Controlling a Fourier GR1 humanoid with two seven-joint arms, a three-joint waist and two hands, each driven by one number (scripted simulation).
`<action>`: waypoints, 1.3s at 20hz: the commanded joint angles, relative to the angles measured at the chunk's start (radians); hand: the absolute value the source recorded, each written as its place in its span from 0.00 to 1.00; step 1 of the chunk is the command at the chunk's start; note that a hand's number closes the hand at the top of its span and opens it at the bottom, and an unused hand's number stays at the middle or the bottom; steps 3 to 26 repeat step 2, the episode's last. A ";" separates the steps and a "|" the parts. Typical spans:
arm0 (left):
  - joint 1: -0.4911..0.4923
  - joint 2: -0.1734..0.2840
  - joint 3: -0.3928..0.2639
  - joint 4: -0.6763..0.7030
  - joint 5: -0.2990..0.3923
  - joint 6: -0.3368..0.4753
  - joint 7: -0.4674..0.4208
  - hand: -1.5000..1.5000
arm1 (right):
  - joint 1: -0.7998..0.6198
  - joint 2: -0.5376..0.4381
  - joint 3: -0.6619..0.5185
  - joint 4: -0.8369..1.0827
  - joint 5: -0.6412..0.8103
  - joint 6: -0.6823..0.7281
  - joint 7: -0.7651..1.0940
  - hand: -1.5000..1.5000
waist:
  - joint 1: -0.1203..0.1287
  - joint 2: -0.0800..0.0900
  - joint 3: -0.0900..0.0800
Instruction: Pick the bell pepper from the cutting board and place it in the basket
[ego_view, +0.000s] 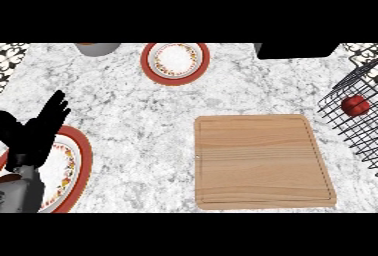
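Pepper (356, 105) in the basket (347, 125), board (262, 162) bare, left hand (40, 127) resting.

The fingers of the left hand are straight and spread, pointing up, and they hold nothing; the hand rests at the left edge, over a red-rimmed plate (81, 165). The right hand shows nowhere in the view. The red pepper lies inside the black wire basket at the right edge, well apart from the board. Nothing lies on the wooden board, so I judge that the task is finished and no step is left. The counter (133, 110) is white-grey marble. At its far side stand a second red-rimmed plate (175, 62), a grey pot (98, 48) cut by the edge, and a black block (295, 50). A patterned surface (11, 57) shows at the upper corners.
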 joint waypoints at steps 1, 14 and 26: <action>-0.011 -0.004 0.001 -0.012 -0.011 0.021 0.007 0.50 | 0.202 0.036 -0.095 -0.163 -0.231 0.125 -0.014 0.00 | -0.001 0.001 0.001; 0.014 0.013 0.022 -0.011 0.019 -0.009 0.016 0.50 | 0.260 0.073 -0.146 -0.146 -0.315 0.093 -0.087 0.00 | -0.006 -0.001 0.002; 0.014 0.013 0.022 -0.011 0.019 -0.009 0.016 0.50 | 0.260 0.073 -0.146 -0.146 -0.315 0.093 -0.087 0.00 | -0.006 -0.001 0.002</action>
